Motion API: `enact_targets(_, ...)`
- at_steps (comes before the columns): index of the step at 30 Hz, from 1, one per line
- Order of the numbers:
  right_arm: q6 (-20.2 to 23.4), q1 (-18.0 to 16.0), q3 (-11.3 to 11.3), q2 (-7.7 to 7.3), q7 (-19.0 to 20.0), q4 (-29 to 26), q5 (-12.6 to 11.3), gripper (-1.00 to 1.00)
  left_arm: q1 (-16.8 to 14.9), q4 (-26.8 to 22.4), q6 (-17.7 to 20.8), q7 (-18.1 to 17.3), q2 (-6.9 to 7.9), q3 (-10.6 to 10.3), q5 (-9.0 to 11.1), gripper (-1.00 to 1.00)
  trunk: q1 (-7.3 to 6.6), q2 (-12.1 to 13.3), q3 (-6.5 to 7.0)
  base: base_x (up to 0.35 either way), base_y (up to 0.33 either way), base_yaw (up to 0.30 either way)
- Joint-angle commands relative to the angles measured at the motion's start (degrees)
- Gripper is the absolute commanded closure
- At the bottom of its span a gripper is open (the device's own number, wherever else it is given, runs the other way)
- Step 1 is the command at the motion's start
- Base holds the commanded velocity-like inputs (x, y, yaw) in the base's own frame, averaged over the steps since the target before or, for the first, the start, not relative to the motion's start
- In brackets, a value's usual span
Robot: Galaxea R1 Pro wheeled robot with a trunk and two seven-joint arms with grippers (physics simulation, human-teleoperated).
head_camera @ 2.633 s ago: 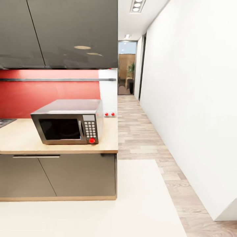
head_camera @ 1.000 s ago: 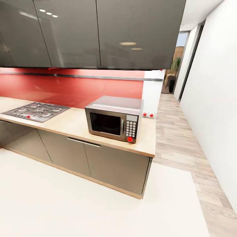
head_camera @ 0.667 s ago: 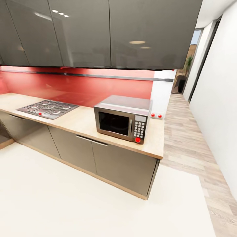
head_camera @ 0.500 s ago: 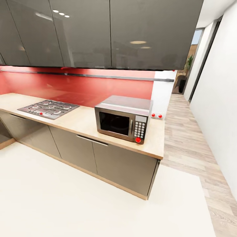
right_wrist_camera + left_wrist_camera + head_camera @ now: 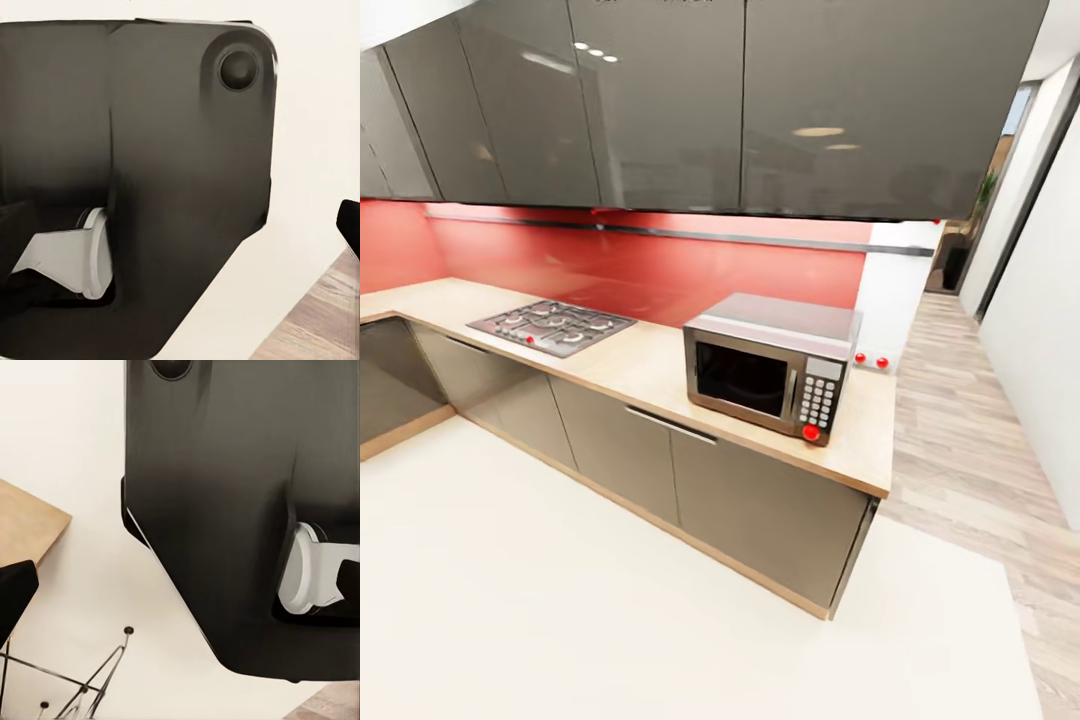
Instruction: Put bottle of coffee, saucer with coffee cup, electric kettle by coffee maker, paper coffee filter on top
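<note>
Countertop (image 5: 650,368): wood-look run, no coffee items visible on it.
Microwave (image 5: 772,365): near the counter's end.
Hob (image 5: 552,326): beside it.
Grippers: opening could not be told.
Risk: base may clip the cabinets while turning.

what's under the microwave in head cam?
The microwave sits on the light wood-look countertop, near its end by the hallway. Below that are glossy grey cabinets with a bar handle. Doors are closed, so their contents cannot be seen.
</note>
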Motion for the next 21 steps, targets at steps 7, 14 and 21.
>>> enact_targets(7, -0.17, -0.02, -0.02, 0.01, -0.02, -0.02, 0.01, -1.0, -0.01, -0.02, -0.12, -0.03, -0.01, 0.36, 0.07, -1.0, -1.52, 2.74, 1.39, 0.0, 0.0, 0.263)
enact_targets(14, -0.18, -0.02, -0.02, 0.01, -0.02, 0.01, 0.01, -1.0, -0.01, -0.02, -0.12, -0.03, -0.01, 0.36, 0.07, -1.0, -1.52, 2.74, 1.66, 0.0, 0.0, 0.262)
enact_targets(21, -0.18, -0.02, -0.02, 0.01, -0.02, 0.0, 0.01, -1.0, -0.01, -0.02, -0.12, -0.03, -0.01, 0.36, 0.08, -1.0, -1.52, 2.74, 2.01, 0.0, 0.0, 0.245)
